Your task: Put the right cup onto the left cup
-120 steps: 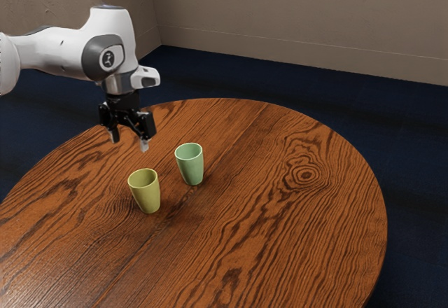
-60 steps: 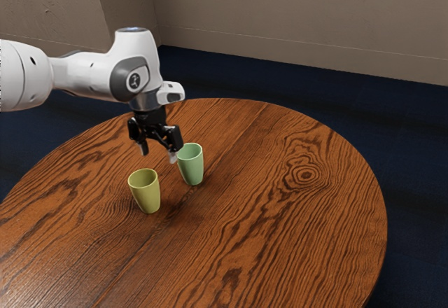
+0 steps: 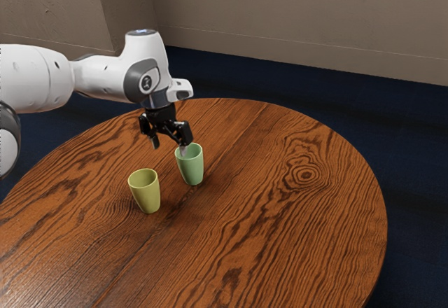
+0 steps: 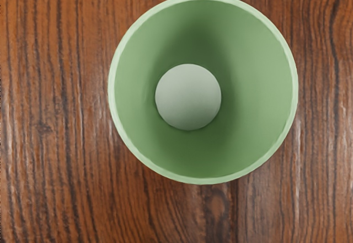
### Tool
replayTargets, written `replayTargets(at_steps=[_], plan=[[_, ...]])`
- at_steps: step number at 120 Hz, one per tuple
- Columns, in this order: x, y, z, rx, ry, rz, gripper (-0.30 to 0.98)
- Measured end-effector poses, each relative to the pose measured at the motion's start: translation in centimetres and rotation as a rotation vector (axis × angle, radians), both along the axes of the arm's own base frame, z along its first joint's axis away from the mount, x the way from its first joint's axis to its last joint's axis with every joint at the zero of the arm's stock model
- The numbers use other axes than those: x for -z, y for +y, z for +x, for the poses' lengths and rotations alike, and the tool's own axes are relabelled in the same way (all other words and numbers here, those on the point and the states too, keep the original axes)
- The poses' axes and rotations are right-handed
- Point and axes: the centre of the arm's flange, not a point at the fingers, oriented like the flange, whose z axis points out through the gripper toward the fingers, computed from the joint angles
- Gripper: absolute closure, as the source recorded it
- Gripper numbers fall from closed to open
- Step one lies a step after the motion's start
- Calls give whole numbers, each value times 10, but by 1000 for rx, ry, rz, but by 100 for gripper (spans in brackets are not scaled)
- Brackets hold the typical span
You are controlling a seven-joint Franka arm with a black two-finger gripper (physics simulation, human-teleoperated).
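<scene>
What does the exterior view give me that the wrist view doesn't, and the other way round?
The exterior view adds the yellow-green cup, upright beside the green cup; my arm; my gripper, its fingers apart; and the wall behind.

The wrist view adds the green cup's pale round inside bottom and a look straight down past its full rim.

Both share the green cup, standing mouth up, and the wooden table.

The arm [image 3: 105, 75] reaches across, its end effector [image 3: 170, 148] pointing down with the fingers [image 3: 185, 150] apart.
</scene>
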Motion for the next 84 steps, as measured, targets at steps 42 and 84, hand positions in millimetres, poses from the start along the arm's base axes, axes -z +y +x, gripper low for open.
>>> replayTargets(at_steps=[42, 84], plan=[[26, 29, 40, -17, -12, -21, 0], [55, 29, 49, 13, 16, -23, 0]])
